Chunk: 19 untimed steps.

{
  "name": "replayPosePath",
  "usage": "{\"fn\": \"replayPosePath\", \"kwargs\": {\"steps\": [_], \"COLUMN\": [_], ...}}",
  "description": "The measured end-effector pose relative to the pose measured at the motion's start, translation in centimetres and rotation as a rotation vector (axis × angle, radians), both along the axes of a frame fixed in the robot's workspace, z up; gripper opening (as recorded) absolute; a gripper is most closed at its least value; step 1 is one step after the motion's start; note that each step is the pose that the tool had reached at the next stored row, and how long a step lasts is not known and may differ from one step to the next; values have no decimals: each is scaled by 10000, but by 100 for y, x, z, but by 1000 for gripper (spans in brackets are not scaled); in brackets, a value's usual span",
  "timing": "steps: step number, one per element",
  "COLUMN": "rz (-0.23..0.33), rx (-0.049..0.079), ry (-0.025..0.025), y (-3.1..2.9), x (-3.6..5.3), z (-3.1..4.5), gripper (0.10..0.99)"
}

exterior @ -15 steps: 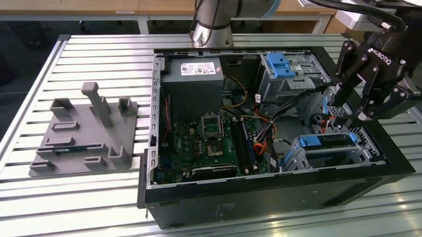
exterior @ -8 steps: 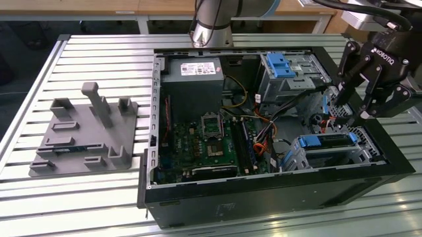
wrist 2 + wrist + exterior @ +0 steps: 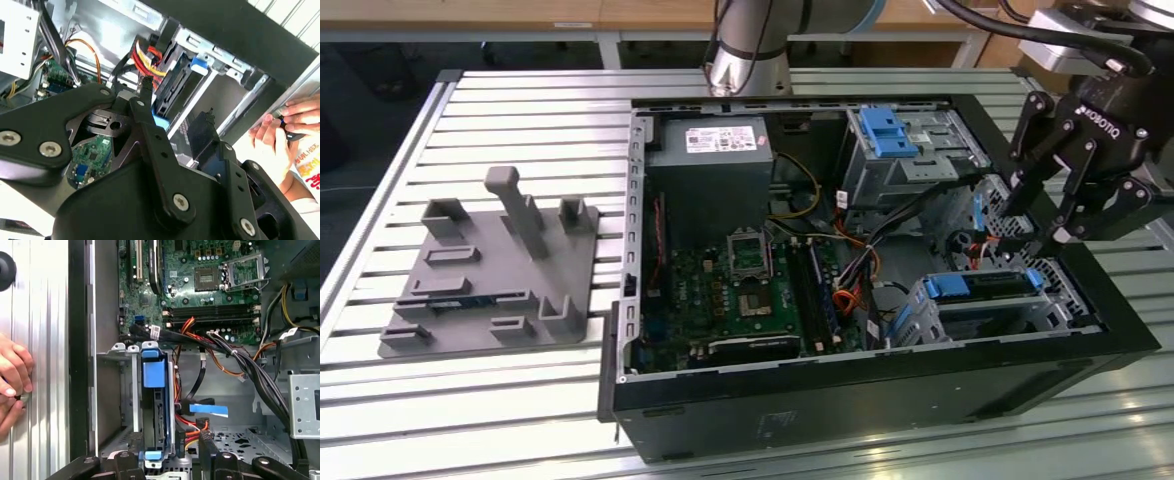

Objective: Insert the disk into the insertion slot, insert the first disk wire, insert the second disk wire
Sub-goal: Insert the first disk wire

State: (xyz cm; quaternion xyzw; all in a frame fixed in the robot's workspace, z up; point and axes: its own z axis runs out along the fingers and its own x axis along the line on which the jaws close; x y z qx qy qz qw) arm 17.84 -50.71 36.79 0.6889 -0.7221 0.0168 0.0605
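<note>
Trouble, in the exterior view, would most likely come from crowding. The gripper (image 3: 1041,236) hangs with its fingers apart, holding nothing, just above the disk (image 3: 981,285). The disk lies seated in the insertion slot (image 3: 1047,312), at the case's corner on the exterior view's right. Loose wires (image 3: 907,215) run between the taller cage (image 3: 897,140) and the slot, so a finger could hook one and drag it. A grey fixture plate (image 3: 494,265) sits well apart on the bench (image 3: 520,110).

In the first wrist view the open fingers (image 3: 207,447) straddle the disk's end, where a black plug (image 3: 181,444) with red and yellow leads sits beside it. Pressed askew, the plug could bend or miss its socket. A person's hands hold a small dark thing well outside the case wall.

In the second wrist view those hands are beyond the case wall, which looks far enough from the slot to risk no pinch.
</note>
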Motion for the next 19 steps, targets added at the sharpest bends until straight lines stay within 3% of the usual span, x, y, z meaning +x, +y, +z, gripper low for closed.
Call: {"fn": "replayPosePath", "kwargs": {"steps": [7, 9, 10, 15, 18, 19], "rz": [-30, -35, -37, -47, -53, -53], "rx": [-66, -89, -107, -376, -457, -488], "ry": [263, 325, 346, 359, 359, 359], "y": [83, 118, 133, 217, 231, 231], "x": [52, 63, 71, 96, 95, 95], "z": [-79, -100, -108, -152, -188, -196], "gripper": [541, 412, 412, 412, 396, 325]}}
